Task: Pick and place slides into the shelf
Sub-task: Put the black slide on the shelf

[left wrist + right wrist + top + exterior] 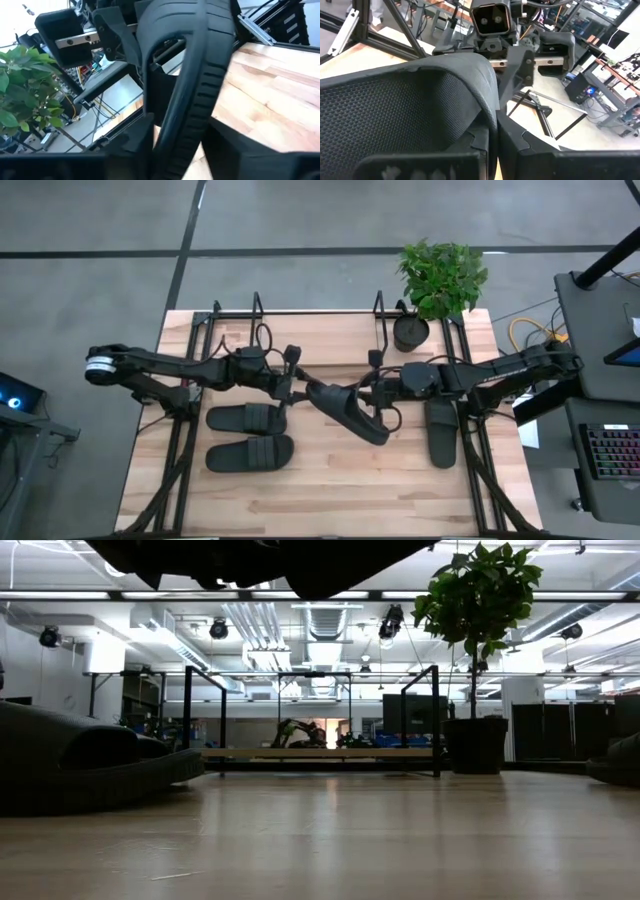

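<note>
1. High view shows one of the slides lifted over the table's middle between the two arms, its long axis running from about ten o'clock to four o'clock.
2. The right gripper sits at the slide's three o'clock side, clamped tight on its edge. In the right wrist view the textured footbed fills the frame just past that arm's own fingers.
3. The left gripper meets the slide's ten o'clock end. In the left wrist view the sole's ribbed edge stands between its fingers, which are partly apart; whether they already press on the slide cannot be told.
4. The shelf stands at twelve o'clock from the held slide, along the table's far edge, with its wire uprights and wooden base board plain in the low view. Both arms are about equally near it.
5. The carry therefore likely turns on moving the slide toward twelve o'clock, with its long axis squared to the shelf rail.
6. The held slide is matte black, with an oblong sole and a broad ribbed strap.
7. Two more slides lie side by side at eight o'clock, and a fourth lies at four o'clock.
</note>
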### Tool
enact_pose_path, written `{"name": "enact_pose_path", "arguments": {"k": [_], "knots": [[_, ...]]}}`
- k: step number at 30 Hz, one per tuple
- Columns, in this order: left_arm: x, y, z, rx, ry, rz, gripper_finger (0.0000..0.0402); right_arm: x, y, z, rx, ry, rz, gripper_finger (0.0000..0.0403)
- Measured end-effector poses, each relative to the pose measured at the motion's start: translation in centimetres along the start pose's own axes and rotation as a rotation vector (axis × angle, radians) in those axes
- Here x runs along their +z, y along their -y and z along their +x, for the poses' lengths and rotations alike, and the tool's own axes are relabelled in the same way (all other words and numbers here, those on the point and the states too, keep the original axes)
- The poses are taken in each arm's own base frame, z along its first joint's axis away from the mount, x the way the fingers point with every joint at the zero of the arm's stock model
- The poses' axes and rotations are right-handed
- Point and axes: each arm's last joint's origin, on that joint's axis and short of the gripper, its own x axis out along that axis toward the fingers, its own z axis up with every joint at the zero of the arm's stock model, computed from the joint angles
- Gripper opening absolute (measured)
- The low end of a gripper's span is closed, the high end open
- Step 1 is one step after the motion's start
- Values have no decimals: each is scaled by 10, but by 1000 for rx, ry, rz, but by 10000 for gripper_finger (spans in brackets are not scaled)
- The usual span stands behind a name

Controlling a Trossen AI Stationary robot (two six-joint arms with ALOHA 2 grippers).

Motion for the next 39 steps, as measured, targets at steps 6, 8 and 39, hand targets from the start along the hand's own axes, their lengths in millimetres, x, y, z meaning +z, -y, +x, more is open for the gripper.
{"name": "enact_pose_path", "arguments": {"k": [6,8,39], "knots": [[3,-1,-3,-2,14,51,19,1,1,-1,-7,8,-2,9],[3,-1,-3,-3,14,54,16,1,1,-1,-7,7,-9,11],[-13,9,-88,146,0,262,16,31,-1,-75,-20,121,-127,187]]}}
